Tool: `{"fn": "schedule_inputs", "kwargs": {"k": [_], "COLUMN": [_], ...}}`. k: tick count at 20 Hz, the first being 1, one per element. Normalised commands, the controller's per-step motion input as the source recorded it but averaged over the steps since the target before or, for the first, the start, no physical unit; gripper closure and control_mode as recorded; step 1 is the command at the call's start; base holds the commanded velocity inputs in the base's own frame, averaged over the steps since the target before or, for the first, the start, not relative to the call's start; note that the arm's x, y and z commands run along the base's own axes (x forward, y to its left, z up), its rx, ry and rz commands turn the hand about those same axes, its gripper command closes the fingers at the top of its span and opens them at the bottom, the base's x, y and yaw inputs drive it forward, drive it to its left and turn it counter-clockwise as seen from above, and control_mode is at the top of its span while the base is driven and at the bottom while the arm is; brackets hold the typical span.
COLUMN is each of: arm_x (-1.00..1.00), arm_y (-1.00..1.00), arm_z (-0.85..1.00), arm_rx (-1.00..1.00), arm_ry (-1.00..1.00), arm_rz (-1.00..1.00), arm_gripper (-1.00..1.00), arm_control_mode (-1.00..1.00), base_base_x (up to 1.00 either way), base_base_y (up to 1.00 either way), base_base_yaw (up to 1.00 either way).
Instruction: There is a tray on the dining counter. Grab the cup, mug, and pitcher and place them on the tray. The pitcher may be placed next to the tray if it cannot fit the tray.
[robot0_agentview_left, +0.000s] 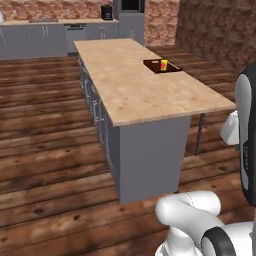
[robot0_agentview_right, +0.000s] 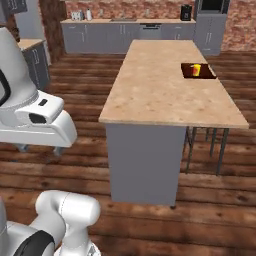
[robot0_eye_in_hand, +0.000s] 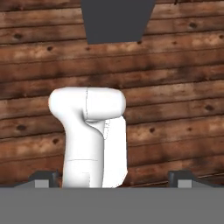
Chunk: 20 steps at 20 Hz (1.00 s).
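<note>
The dining counter runs away from me, its near end straight ahead. On its far right side lies the dark brown tray. The yellow cup with the red-orange picture stands upright inside the tray. The mug and the pitcher are out of view. My gripper points down at the plank floor in front of the counter's grey end panel. Its fingertips are spread wide, open, with nothing between them.
Thin stool legs stand under the counter's right edge. A grey-cabinet counter backed by red brick lines the far wall, with a dark coffee machine on it. Wooden floor surrounds the island.
</note>
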Motion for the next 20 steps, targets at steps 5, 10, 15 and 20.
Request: {"fn": "schedule_inputs", "kwargs": {"k": [5, 10, 15, 20], "arm_x": [0.00, 0.00, 0.00, 0.00], "arm_y": [0.00, 0.00, 0.00, 0.00], "arm_z": [0.00, 0.00, 0.00, 0.00], "arm_rx": [0.00, 0.00, 0.00, 0.00], "arm_ry": [0.00, 0.00, 0.00, 0.00], "arm_rz": [0.00, 0.00, 0.00, 0.00], "arm_gripper": [-1.00, -1.00, -1.00, -1.00], "arm_control_mode": [1.00, 1.00, 1.00, 1.00], "base_base_x": [0.45, 0.25, 0.13, 0.35], "base_base_y": [1.00, 1.00, 1.00, 0.91], "base_base_yaw": [-0.42, -0.34, -0.04, 0.28]}}
